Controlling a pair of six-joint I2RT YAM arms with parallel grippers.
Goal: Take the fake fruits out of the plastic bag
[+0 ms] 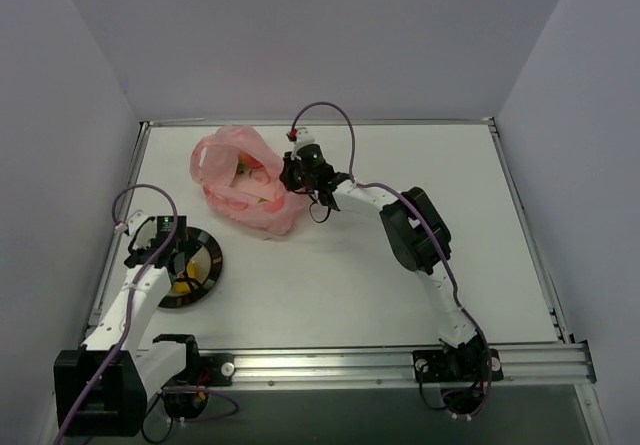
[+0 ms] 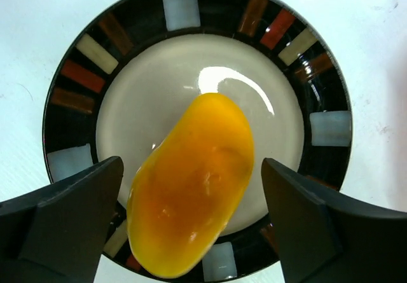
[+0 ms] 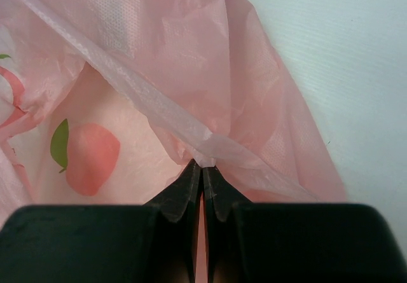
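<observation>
Bare table (image 1: 330, 295) lies open across the middle and far right. At the near left, the left gripper (image 2: 191, 193) hangs spread above the striped plate (image 2: 181, 6), only narrow gaps either side of the mango (image 2: 200, 156). Far centre, the heaped plastic bag (image 1: 245, 180) blocks passage, its right edge pinched in the right gripper (image 3: 202, 175), whose right arm (image 1: 415, 230) slants across the right half.

The left gripper (image 2: 191, 175) hangs open, tilted well off straight down; the right arm (image 1: 415, 230) reaches forward, right gripper (image 3: 202, 172) pinched on the plastic bag (image 3: 191, 60).
</observation>
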